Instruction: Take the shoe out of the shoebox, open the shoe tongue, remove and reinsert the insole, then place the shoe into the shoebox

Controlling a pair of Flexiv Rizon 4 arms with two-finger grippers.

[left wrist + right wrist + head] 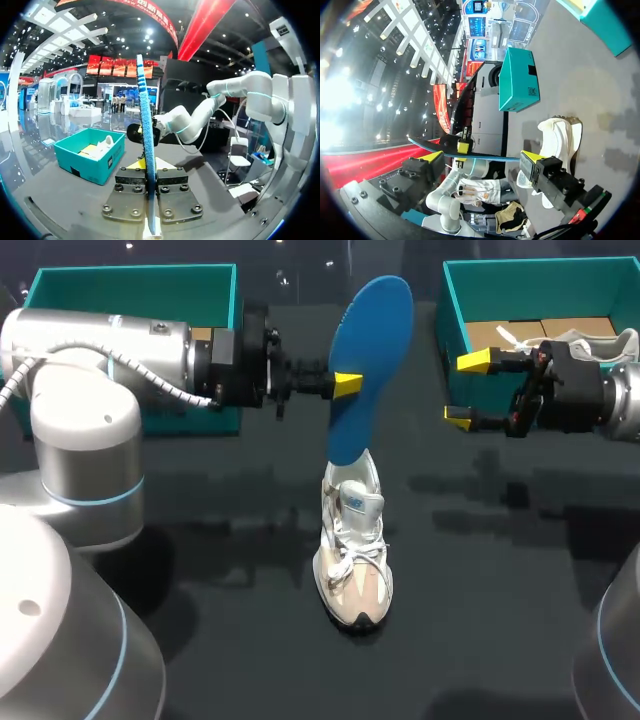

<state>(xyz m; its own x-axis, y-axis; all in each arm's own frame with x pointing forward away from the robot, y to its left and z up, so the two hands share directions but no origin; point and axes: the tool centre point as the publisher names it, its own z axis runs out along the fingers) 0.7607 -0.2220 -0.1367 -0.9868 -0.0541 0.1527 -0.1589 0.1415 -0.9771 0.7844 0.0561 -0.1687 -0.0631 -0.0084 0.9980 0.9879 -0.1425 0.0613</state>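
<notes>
A blue insole (372,360) stands upright above the table, with my left gripper (347,384) shut on its edge. Its lower end is at the opening of the white and beige shoe (352,558), which stands mid-table, toe toward the front. In the left wrist view the insole (145,130) is seen edge-on between the closed fingers. My right gripper (466,390) hangs open to the insole's right, in front of the teal shoebox (455,310), holding nothing. From the right wrist view, the open gripper (482,157) faces the insole (485,157) and the shoe (561,137).
A second teal box (135,280) stands at the back left behind my left arm, and shows as the box (517,80) beyond the shoe. The right shoebox (90,156) holds another white shoe (590,343) on brown paper.
</notes>
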